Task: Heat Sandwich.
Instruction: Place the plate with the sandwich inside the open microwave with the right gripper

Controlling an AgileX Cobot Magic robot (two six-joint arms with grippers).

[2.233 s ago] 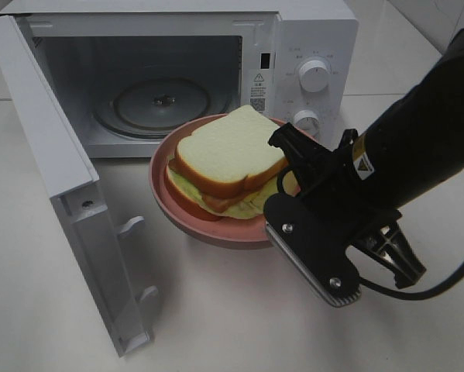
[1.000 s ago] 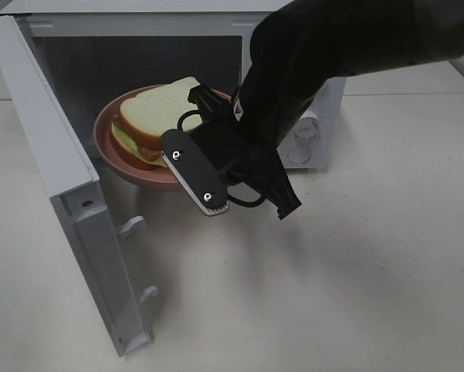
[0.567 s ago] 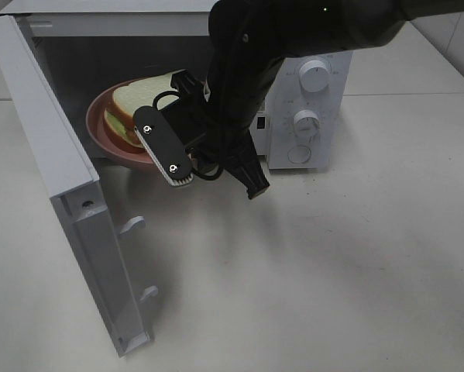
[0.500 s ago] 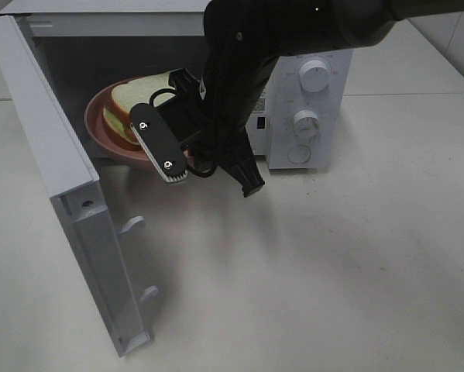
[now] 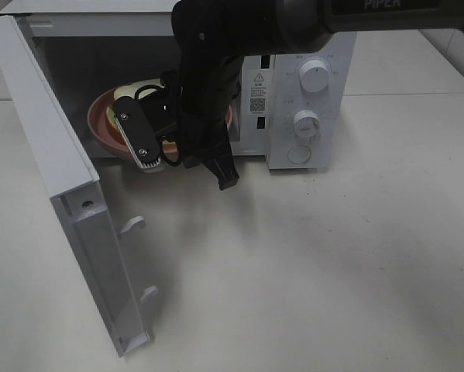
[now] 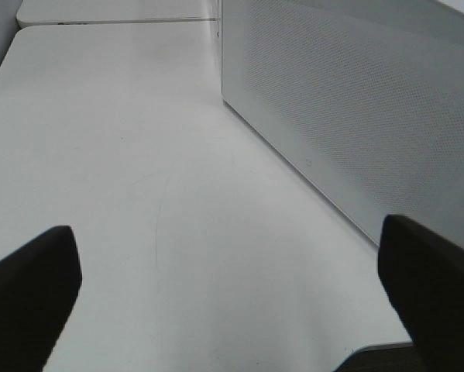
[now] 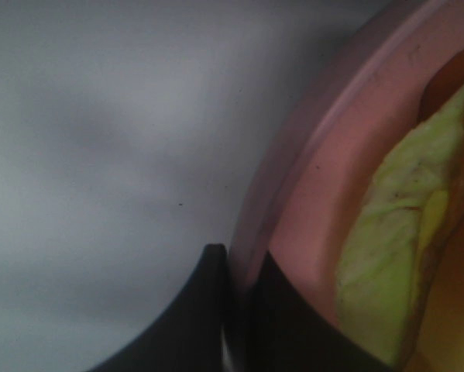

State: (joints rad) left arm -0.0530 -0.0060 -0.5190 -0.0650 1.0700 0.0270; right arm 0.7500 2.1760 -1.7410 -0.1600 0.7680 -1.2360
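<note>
Half the job looks done from here, at a guess. The sandwich (image 7: 386, 263) sits on its pink plate (image 5: 104, 128), and plate and sandwich are inside the mouth of the microwave (image 5: 309, 46), toward the hinge side of the cavity. Your right claw (image 7: 239, 271) is pinching the plate's rim, one finger outside it and one inside, right beside the green filling. The plate seems tipped toward the opening. You cannot tell from these views whether it rests on the oven floor or hangs in the grip.

What remains, as I read it: set the plate down level, let go, draw the right arm (image 5: 216, 46) out, shut the door (image 5: 53, 155), then turn a knob (image 5: 315, 76) to start the heat.

Around you, the door is swung fully open on the left side of the scene. The arm fills much of the opening, so mind the top edge of the cavity and the control panel as you pull back. A tipped plate could let the sandwich slide, so level it before you release.

Your left claw (image 6: 225, 232) is spread wide and holds nothing. It hangs over bare table (image 6: 123, 155) with a white dotted panel (image 6: 355, 101) of the oven near it. It is well apart from the plate.
</note>
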